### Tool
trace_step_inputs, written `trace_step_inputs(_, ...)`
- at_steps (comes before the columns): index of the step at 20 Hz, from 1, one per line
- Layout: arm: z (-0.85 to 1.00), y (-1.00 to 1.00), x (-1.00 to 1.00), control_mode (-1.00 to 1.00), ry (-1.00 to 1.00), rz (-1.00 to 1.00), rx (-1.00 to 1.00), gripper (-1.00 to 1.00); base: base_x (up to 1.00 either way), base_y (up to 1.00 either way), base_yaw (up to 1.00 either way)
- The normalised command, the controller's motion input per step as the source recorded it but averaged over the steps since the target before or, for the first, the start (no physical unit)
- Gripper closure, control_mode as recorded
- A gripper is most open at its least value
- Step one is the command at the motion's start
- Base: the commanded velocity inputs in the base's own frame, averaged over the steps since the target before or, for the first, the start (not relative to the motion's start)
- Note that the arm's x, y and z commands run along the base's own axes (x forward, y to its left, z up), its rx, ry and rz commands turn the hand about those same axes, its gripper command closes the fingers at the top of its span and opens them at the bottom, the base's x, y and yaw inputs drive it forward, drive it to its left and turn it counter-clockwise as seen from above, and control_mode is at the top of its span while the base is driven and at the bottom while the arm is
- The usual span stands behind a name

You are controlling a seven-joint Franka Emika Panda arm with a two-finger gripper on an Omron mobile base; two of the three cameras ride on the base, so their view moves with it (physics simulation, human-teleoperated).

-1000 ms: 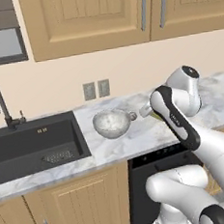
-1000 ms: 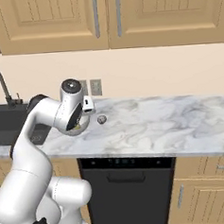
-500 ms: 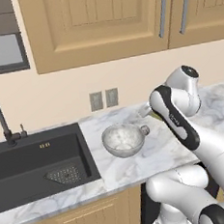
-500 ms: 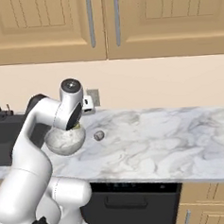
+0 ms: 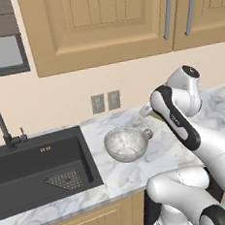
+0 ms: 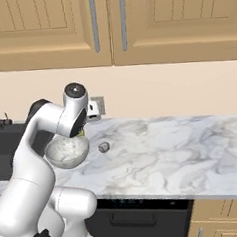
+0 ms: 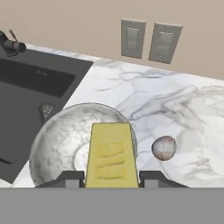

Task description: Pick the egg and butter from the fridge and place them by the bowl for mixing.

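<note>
gripper [image 7: 111, 177]: clamping the butter [image 7: 109, 155], hovering beside the bowl [image 7: 61, 142]
egg [image 7: 164, 148]: sitting on counter [image 7: 175, 109] just beside bowl rim

Pale yellow rectangular butter block [image 7: 109, 154], its top face bearing faint darker ripples. Round pale grey-white bowl [image 7: 61, 144] with a mottled, shiny inside, at 9 o'clock from the butter. Small greyish-pink egg [image 7: 164, 148], veined with fine dark lines, at 3 o'clock from the butter. White marble countertop [image 6: 182, 146] streaked with grey veins. Matt black sink basin [image 5: 37, 170], with a black tap [image 5: 0, 125]. Two grey wall sockets [image 7: 151, 40] at 12 o'clock, on a plain beige wall [image 5: 64, 99]. Light tan wooden cabinet doors [image 6: 49, 25] with grey metal handles [image 6: 108, 20]. Dark finger tips [image 7: 70, 178] flanking the butter.
</note>
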Motion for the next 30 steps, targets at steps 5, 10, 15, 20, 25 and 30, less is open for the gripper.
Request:
trace_step_inputs(5, 0.00, 0.00, 0.00, 1.00, 0.00, 0.00, 0.00, 1.00, 0.00, 0.00, 0.00)
trace_step_inputs(10, 0.00, 0.00, 0.00, 1.00, 0.00, 0.00, 0.00, 1.00, 0.11, -0.03, -0.03)
trace_step_inputs(15, -0.23, -0.27, 0.24, -1.00, 0.10, -0.16, 0.05, 1.00, 0.00, 0.00, 0.00)
trace_step_inputs(20, -0.27, -0.31, 0.20, -1.00, 0.08, -0.13, 0.13, 1.00, 0.00, 0.00, 0.00)
trace_step_inputs(25, -0.33, -0.28, 0.20, -1.00, 0.16, -0.15, 0.24, 1.00, 0.00, 0.00, 0.00)
trace_step_inputs(30, -0.43, -0.15, 0.12, -1.00, 0.33, -0.24, 0.12, 1.00, 0.00, 0.00, 0.00)
